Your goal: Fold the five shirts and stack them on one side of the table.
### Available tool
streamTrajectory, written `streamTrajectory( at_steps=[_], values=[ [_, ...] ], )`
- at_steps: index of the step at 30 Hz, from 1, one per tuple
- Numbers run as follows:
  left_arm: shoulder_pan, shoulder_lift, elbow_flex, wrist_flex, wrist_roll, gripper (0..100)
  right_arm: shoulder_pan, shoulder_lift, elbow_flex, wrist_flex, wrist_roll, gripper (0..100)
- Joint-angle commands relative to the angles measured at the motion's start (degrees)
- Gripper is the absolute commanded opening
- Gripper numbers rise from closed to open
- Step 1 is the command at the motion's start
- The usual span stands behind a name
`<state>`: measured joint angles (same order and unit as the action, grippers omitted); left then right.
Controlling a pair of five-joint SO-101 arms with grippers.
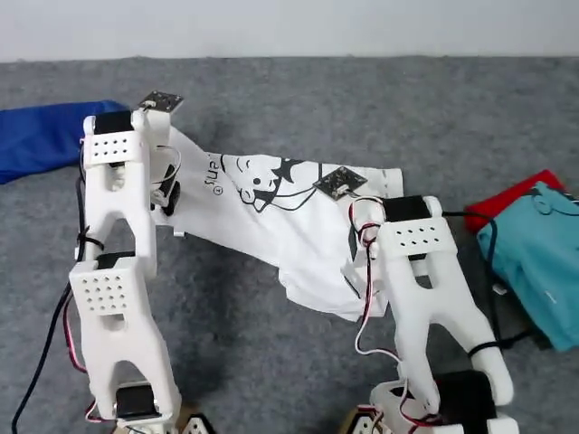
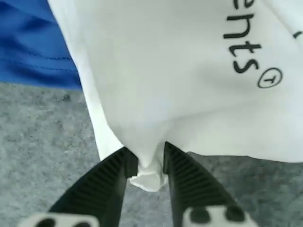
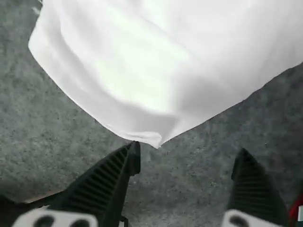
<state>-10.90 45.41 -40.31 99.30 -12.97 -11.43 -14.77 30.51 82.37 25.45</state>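
Note:
A white shirt (image 1: 271, 217) with black print lies crumpled across the middle of the grey table. My left gripper (image 2: 150, 158) is shut on a pinched edge of the white shirt (image 2: 180, 71), at the shirt's left end in the high view, where the left arm (image 1: 122, 181) stands. My right gripper (image 3: 187, 158) hangs open just above the carpet, with a corner of the white shirt (image 3: 151, 71) just beyond its fingertips; the right arm (image 1: 407, 244) stands over the shirt's right end. A blue shirt (image 1: 45, 136) lies at the far left.
A teal shirt (image 1: 534, 262) lies on a red one (image 1: 511, 199) at the right edge of the table. Black cables run beside the right arm's base. Bare grey carpet (image 1: 362, 108) stretches behind the white shirt and in front between the arms.

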Motion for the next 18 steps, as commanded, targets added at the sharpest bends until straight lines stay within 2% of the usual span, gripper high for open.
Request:
streamTrajectory(
  at_steps=[1,5,8,13,18],
  values=[
    [-1.1,-4.7,-2.9,1.2,-0.6,10,2.7,-1.8,-5.4,-0.4,0.0,31.8],
    [-4.0,-4.7,-7.3,1.2,-0.8,10,8.7,1.5,-7.9,-9.3,-0.4,31.8],
    [-4.5,-4.4,-8.0,1.2,-0.8,10,11.3,7.7,-8.8,-16.6,-4.8,31.8],
    [-3.6,-4.0,-8.0,1.2,-0.5,10,11.0,19.1,-16.0,-22.7,-10.3,31.8],
    [-3.1,-4.0,-8.0,1.2,-0.3,10,9.3,32.0,-27.9,-23.3,-10.8,31.8]
  ],
)
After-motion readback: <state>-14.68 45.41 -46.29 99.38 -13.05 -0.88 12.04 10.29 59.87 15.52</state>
